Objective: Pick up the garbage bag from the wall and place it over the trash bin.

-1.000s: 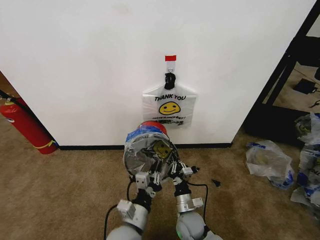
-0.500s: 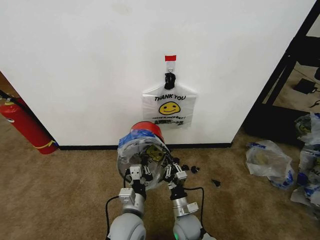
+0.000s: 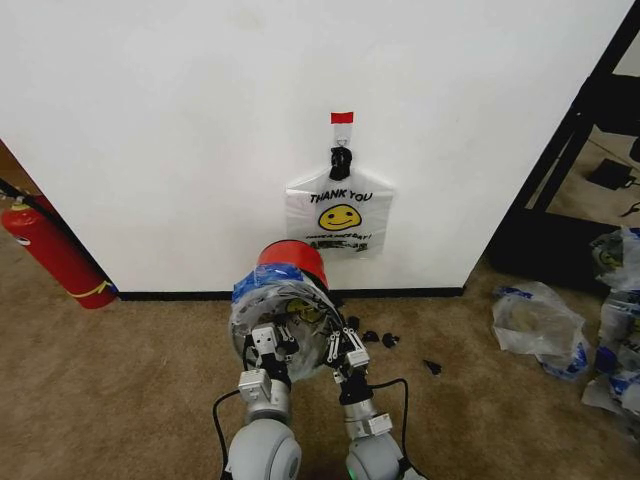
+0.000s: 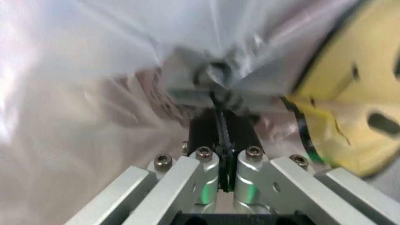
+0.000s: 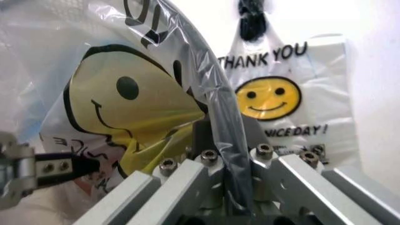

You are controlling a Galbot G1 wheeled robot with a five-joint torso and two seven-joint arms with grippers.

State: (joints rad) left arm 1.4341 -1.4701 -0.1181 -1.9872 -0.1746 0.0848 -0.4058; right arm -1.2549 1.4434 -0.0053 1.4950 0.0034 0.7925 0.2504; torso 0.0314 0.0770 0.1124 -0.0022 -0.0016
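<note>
The trash bin [image 3: 290,262] stands on the brown carpet [image 3: 120,380] just in front of the wall [image 3: 180,130], its red end showing nearest the black baseboard [image 3: 180,294], and serves as the reference point here. The garbage bag [image 3: 258,310], thin and see-through with blue along its upper edge, is draped over the bin's mouth on the robot's side, its yellow smiley pulled out of shape. The left gripper [image 3: 262,340] is inside the bag-lined mouth of the bin, slightly to the left, fingers pressed together with nothing pinched between them, pushing against the inside of the bag, as the left wrist view confirms [image 4: 220,136]. The right gripper [image 3: 342,347] is at the near rim slightly to the right, clamped on a bunched strip of the same bag [image 5: 228,136]. Above and behind the bin, on the wall, a flat white THANK YOU bundle [image 3: 339,215] hangs by a black knot [image 3: 340,160] under a red tape strip [image 3: 341,118]. Well to the left of the bin a red fire extinguisher [image 3: 50,250] leans at the wall; well to the right lumpy clear bags [image 3: 535,322] lie on the carpet
</note>
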